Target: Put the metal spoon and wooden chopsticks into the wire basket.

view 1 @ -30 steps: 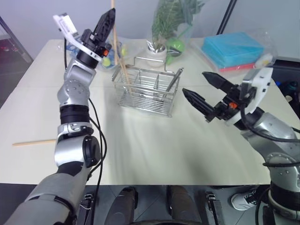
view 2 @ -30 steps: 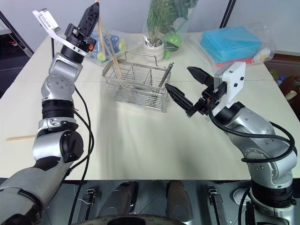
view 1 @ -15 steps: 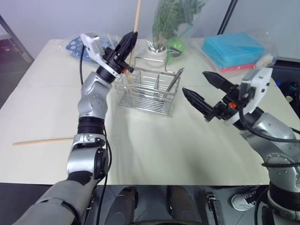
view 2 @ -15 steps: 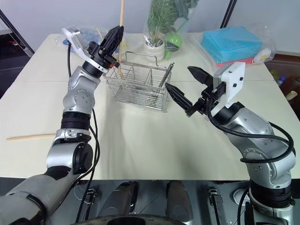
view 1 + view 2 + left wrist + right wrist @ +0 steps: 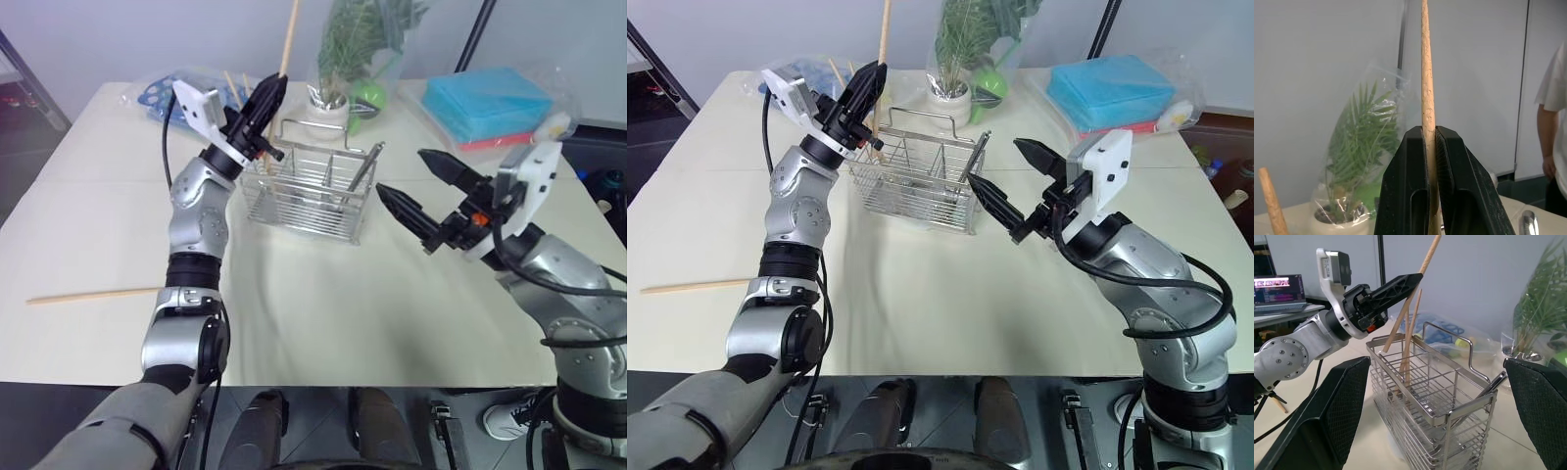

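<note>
Once we swung the left gripper (image 5: 872, 80) from 10 o'clock over the wire basket (image 5: 921, 186), it stayed clamped on a chopstick (image 5: 884, 34), tip entering; right gripper (image 5: 1004, 186) open, idle.

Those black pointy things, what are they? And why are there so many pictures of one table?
They are a robot's two grippers, its hands. Two pictures come from cameras in its head, two from cameras on its wrists. The left gripper is shut on a wooden chopstick, its lower end in the wire basket beside two other chopsticks. A metal spoon already leans inside. The right gripper waits open, holding nothing. One more chopstick lies on the table. Behind stand a bagged plant and a blue box.
</note>
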